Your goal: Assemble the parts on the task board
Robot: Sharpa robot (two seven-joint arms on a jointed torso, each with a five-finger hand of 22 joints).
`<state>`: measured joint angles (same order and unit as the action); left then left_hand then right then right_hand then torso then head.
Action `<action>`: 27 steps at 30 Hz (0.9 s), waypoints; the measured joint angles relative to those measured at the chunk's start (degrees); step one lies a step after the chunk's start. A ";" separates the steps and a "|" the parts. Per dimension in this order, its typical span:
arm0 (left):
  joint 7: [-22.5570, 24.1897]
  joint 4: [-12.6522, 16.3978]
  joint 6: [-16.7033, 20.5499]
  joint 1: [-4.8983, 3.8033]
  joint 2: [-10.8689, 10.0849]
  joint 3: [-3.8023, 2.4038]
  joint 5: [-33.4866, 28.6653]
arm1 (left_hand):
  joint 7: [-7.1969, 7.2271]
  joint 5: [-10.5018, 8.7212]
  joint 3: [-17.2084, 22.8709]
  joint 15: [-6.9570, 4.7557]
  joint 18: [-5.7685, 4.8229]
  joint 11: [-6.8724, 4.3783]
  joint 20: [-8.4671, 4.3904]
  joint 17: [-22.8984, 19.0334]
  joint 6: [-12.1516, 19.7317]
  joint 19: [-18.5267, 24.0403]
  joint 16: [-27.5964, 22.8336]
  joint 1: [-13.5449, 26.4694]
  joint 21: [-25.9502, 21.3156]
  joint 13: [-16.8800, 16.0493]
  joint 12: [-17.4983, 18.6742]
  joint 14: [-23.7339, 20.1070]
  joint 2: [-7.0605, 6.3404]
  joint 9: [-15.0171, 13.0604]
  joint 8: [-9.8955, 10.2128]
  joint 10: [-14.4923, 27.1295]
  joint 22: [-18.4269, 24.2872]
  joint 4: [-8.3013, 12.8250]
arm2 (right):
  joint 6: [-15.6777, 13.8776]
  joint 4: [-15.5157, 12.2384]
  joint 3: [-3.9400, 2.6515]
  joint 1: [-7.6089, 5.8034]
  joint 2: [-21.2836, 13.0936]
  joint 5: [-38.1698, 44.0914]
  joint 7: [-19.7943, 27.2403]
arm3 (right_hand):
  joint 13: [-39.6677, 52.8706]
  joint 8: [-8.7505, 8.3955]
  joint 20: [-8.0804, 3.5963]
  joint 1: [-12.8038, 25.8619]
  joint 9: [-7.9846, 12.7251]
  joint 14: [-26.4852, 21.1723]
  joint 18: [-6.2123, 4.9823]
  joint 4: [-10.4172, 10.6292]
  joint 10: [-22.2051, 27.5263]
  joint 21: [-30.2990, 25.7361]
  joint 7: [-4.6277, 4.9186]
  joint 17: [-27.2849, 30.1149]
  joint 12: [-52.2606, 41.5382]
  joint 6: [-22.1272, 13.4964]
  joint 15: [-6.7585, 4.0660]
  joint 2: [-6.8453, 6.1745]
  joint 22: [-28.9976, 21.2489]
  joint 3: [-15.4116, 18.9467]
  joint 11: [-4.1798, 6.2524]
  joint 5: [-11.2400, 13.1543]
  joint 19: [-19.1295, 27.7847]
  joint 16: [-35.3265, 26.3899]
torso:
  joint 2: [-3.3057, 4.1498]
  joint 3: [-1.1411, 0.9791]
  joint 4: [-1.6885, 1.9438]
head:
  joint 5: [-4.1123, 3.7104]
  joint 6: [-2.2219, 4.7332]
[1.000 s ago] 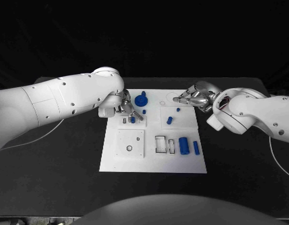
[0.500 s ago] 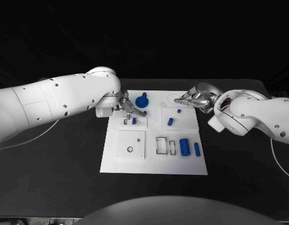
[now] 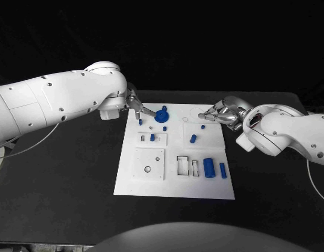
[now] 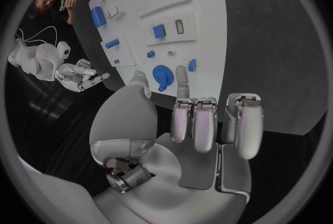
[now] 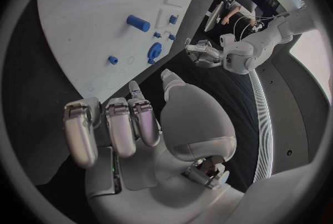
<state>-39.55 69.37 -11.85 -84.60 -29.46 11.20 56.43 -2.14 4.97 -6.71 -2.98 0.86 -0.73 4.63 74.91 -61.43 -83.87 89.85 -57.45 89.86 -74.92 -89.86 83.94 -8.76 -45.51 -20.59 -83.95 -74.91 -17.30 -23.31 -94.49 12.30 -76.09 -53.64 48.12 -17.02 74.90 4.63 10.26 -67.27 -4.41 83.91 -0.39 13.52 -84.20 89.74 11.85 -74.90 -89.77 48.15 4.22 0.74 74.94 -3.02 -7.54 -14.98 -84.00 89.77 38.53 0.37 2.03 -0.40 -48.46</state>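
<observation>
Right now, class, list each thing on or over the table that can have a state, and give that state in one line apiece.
left hand: empty, fingers apart, over the board's far left edge.
right hand: empty, fingers curled, beside the board's far right corner.
task board: flat on the table.
round blue part: on the board's far end.
two blue cylinders: lying side by side.

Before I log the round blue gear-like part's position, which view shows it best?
The left wrist view: the round blue part sits near mid-picture, its disc face and centre hub plain, just beyond the left hand. The head view shows it at the task board's far end, smaller. In the right wrist view it is small and seen aslant.
</observation>
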 measured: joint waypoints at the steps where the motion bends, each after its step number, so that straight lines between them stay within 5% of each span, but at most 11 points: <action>1: 0.05 -0.41 0.03 -0.02 0.04 0.00 0.13 | 0.03 0.00 0.00 0.00 0.00 0.00 0.00 0.00 -0.03 0.00 0.00 -0.15 0.00 0.00 0.00 0.00 0.15 0.00 0.00 0.00 0.00 0.00 | 0.00 0.01 0.00 0.02 0.01 0.00 0.00 | 0.00 0.00 0.00 0.00 0.00 -0.09 0.01 0.00 0.00 0.00 0.00 0.00 0.00 0.00 0.09 0.00 0.00 0.00 0.00 0.00 0.00 0.00 | 0.01 0.00 -0.02 | 0.04 0.03; 9: 0.40 -5.73 -0.24 0.29 2.11 0.79 0.92 | 0.20 0.00 0.66 0.00 0.00 0.00 0.00 0.00 -0.60 0.00 0.00 -1.56 0.00 0.00 0.00 0.00 1.09 0.01 0.34 0.00 0.00 0.16 | 0.00 0.06 0.01 0.16 0.21 0.00 -0.01 | 0.00 0.00 0.00 0.00 0.00 -0.09 0.00 0.00 0.00 0.00 0.00 0.00 0.00 0.00 0.09 0.00 -0.01 0.00 0.00 0.00 0.00 0.00 | 0.06 0.02 -0.03 | 0.39 0.36; 17: 1.35 -10.77 -0.85 2.36 4.49 1.22 1.75 | 0.20 0.00 1.05 0.00 0.00 0.00 0.00 0.00 -0.60 0.00 0.00 -2.34 0.00 0.01 0.00 0.00 1.89 0.01 0.66 0.00 0.00 0.23 | 0.00 0.06 0.01 0.20 0.34 0.00 -0.01 | 0.00 0.00 0.00 0.00 0.00 -0.09 0.01 0.00 0.00 0.00 0.00 -0.03 0.00 0.00 0.09 0.00 -0.01 0.00 0.00 0.00 0.00 0.00 | 0.12 0.06 -0.07 | 0.52 0.73; 27: 4.00 -12.86 -1.13 3.41 6.08 1.34 2.38 | 0.20 0.00 1.36 0.00 0.00 0.00 0.00 -0.01 -0.60 0.00 0.00 -2.79 0.00 0.01 0.00 0.00 2.34 0.02 0.75 0.00 0.00 0.23 | 0.00 0.20 0.00 0.47 0.44 0.01 0.00 | 0.04 0.00 0.00 0.00 0.00 -0.08 0.00 -0.16 0.21 0.00 0.00 -0.04 0.00 0.00 0.08 0.00 -0.02 0.16 -0.21 0.00 0.00 0.00 | 0.16 0.03 -0.04 | 0.54 0.79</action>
<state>-35.55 56.52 -12.98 -81.19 -23.37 12.54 58.81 -1.94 4.97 -5.35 -2.98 0.85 -0.73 4.63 74.90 -62.03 -83.87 89.85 -60.23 89.86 -74.91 -89.86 83.94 -6.42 -45.48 -19.84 -83.94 -74.91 -17.06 -23.31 -94.29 12.30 -75.62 -53.20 48.13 -17.03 74.95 4.63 10.26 -67.27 -4.41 83.82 -0.38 13.36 -83.99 89.74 11.85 -74.94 -89.77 48.15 4.30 0.74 74.92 -2.86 -7.75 -14.98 -84.00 89.77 38.70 0.41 1.99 0.14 -47.66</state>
